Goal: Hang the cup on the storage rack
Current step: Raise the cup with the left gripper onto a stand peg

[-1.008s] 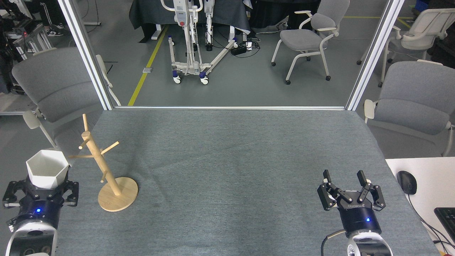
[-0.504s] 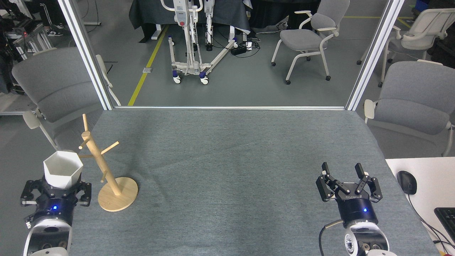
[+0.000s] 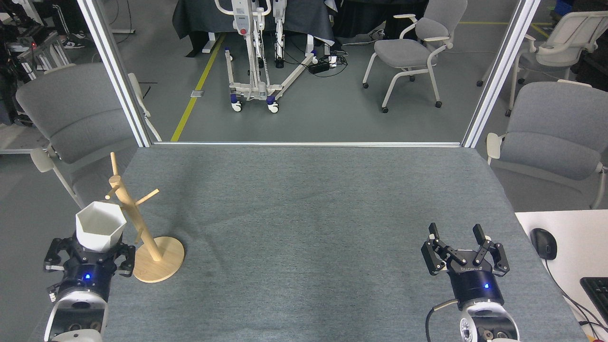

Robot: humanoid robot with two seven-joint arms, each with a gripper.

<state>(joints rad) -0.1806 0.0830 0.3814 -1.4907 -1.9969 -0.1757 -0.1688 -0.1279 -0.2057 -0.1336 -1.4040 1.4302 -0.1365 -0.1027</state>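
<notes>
While upright beside the storage rack [image 3: 142,228], empty cup [image 3: 100,225] in left gripper [image 3: 88,256]; right gripper [image 3: 458,237] wide.

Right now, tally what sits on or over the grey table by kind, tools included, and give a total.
Cups: 1, the white cup, held in the left tool.
Storage racks: 1, the wooden storage rack.
Tools: 2, left and right tool, the right one open.
Total: 4.

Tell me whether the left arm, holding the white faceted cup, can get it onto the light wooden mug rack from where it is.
Probably yes. The left gripper holds the white faceted cup right beside the light wooden mug rack, with nothing between them. The cup's handle isn't visible, so alignment with a peg is uncertain.
</notes>
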